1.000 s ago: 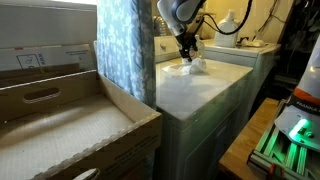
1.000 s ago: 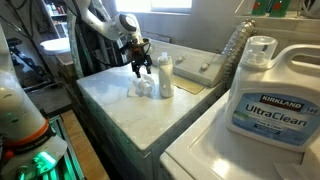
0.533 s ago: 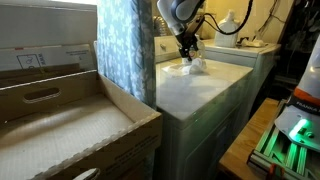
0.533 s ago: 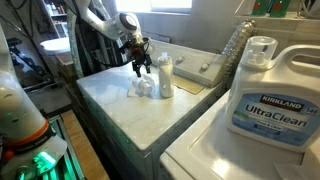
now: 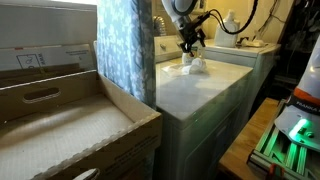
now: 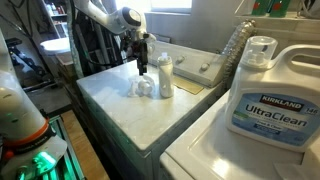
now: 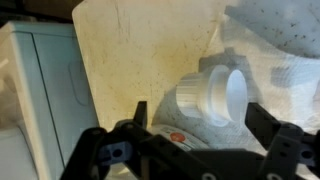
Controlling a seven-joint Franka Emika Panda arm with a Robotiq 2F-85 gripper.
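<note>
Pincer (image 6: 141, 67) hangs empty, my jaws spread wide, apparently to clear the white bottle (image 6: 165, 78) standing beside the crumpled cloth (image 6: 144, 89) on the counter (image 6: 110, 105).

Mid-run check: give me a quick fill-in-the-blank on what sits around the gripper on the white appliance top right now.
1. The gripper hovers over the white cloth with its jaws ____ and nothing between them.
2. Beside the cloth, the small white bottle stands ____ with its cap on top.
3. The label on the detergent jug in the foreground reads Kirkland ____.

Missing words: open; upright; UltraClean
</note>
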